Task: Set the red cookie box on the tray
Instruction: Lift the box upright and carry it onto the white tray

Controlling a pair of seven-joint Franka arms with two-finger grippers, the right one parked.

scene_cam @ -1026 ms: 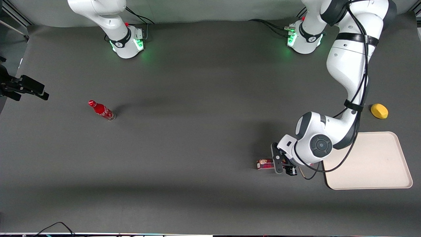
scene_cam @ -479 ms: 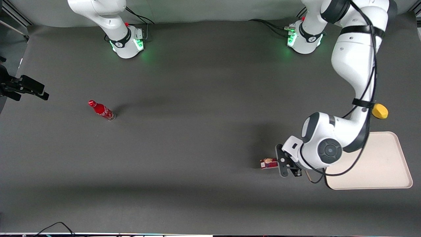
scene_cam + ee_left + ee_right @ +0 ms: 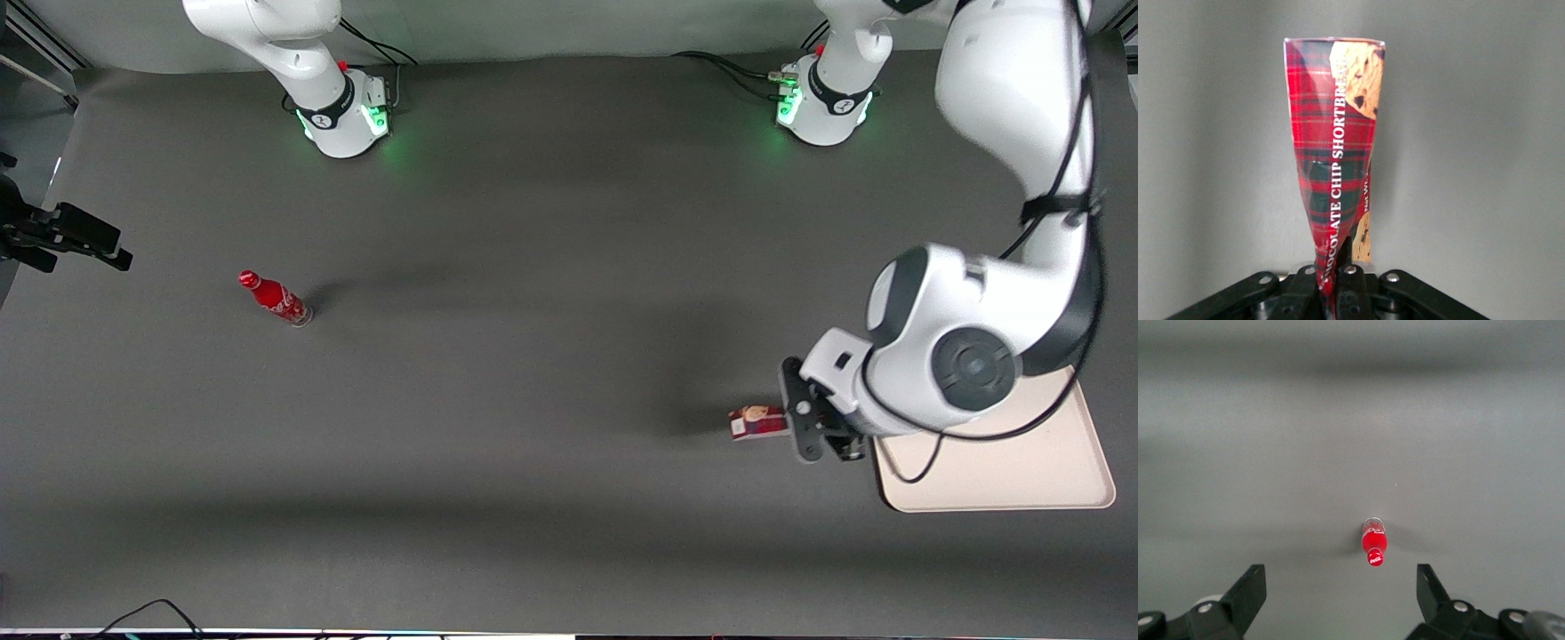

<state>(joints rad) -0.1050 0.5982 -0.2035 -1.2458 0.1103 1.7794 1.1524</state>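
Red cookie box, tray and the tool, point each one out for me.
red cookie box [image 3: 1338, 147]: left wrist view, on its tartan face.
tray [image 3: 1005, 480]: front view, on its bare floor near the rim.
tool [image 3: 1338, 283]: left wrist view, where it is shut on the box.

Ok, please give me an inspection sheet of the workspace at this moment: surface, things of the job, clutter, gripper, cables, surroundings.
Surface: dark grey table, with soft shadows.
Job's things: red cookie box held off the table, one end in the gripper, beside the tray; the tartan carton looks twisted in the left wrist view. Tray cream-white, toward the working arm's end, partly covered by the arm; nothing seen on its visible part.
Clutter: red bottle upright, toward the parked arm's end.
Gripper: left gripper shut on the box, next to the tray's edge.
Cables: black cables at the arm bases; one black cable at the table edge nearest the camera.
Surroundings: black device at the table's left edge; grey wall behind the far edge.
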